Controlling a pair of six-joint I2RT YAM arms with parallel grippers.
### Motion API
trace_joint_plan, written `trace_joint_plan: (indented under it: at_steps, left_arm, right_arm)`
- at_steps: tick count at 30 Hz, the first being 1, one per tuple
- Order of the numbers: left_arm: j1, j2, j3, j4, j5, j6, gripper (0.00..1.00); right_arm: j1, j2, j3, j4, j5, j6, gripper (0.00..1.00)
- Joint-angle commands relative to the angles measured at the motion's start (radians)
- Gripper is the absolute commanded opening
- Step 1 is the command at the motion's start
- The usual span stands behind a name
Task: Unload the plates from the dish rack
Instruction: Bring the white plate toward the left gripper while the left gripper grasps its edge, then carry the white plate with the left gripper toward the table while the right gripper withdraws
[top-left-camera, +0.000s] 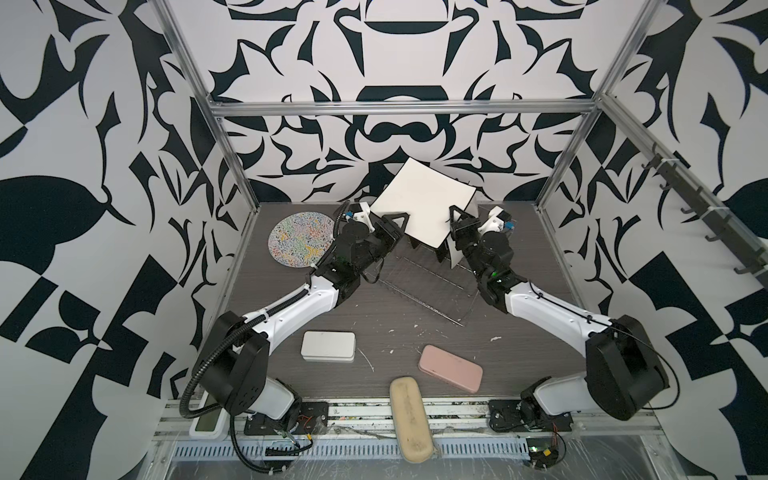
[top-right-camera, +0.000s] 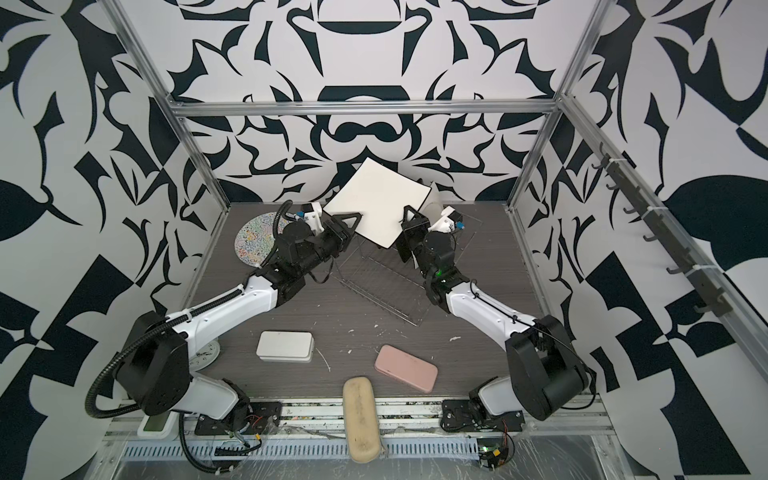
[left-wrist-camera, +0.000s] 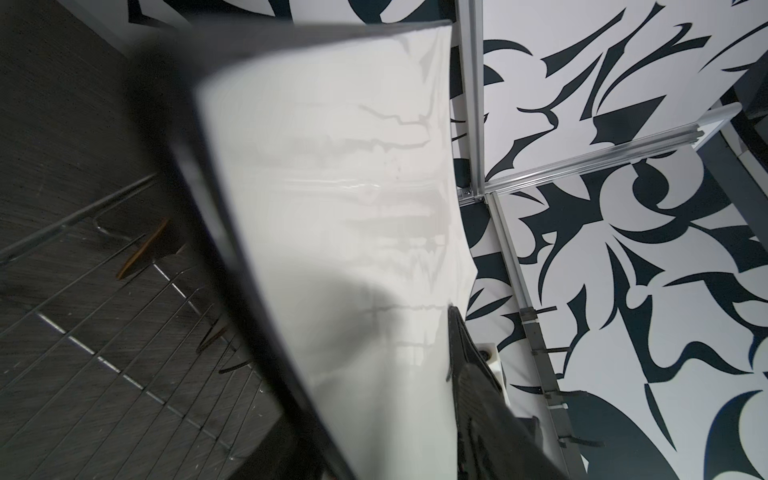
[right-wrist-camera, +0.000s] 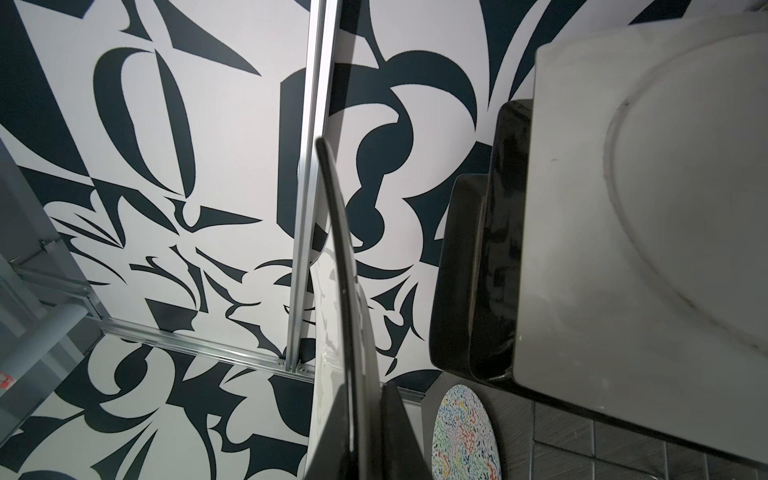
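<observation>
Right wrist view is showing right gripper (right-wrist-camera: 363, 388) clamping the white-backed plate (right-wrist-camera: 337, 232). Top views are leaving left gripper (top-left-camera: 395, 224) hold unclear.

You are getting bright, even light from overhead in both top views, with soft shadows falling under the arms (top-left-camera: 307, 299). The frame bars (top-left-camera: 399, 109) are bowing toward the edges. In the left wrist view the white-backed plate (left-wrist-camera: 332, 187) is catching a glare streak and mirroring the wall (left-wrist-camera: 623, 270), its near rim blurring; the right wrist view is showing the nearest racked plate (right-wrist-camera: 644, 208) dim and soft.
</observation>
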Motion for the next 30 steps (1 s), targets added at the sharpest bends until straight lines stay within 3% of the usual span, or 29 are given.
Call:
trace_joint_plan:
  at_steps: [1, 7, 15, 16, 23, 30]
  left_arm:
    - [-0.004, 0.013, 0.022, 0.052, -0.001, 0.002, 0.47]
    - [-0.003, 0.019, 0.016, 0.098, -0.009, 0.001, 0.32]
    - [-0.004, 0.026, 0.006, 0.137, -0.007, -0.003, 0.00]
    - [-0.002, 0.023, 0.002, 0.151, -0.013, -0.003, 0.00]
    - [0.010, -0.022, -0.008, 0.162, -0.040, 0.017, 0.00]
    - [0.057, -0.097, -0.065, 0.224, -0.060, -0.029, 0.00]
  right_arm:
    - [0.017, -0.065, 0.040, 0.255, -0.004, 0.034, 0.00]
    - [0.024, -0.074, 0.033, 0.229, -0.007, 0.026, 0.00]
    - [0.022, -0.063, 0.012, 0.249, -0.076, 0.045, 0.00]
    - [0.021, -0.071, 0.016, 0.214, -0.084, 0.047, 0.02]
    - [0.018, -0.142, 0.009, 0.049, -0.106, 0.006, 0.47]
    - [0.015, -0.186, -0.023, -0.009, -0.139, 0.003, 0.65]
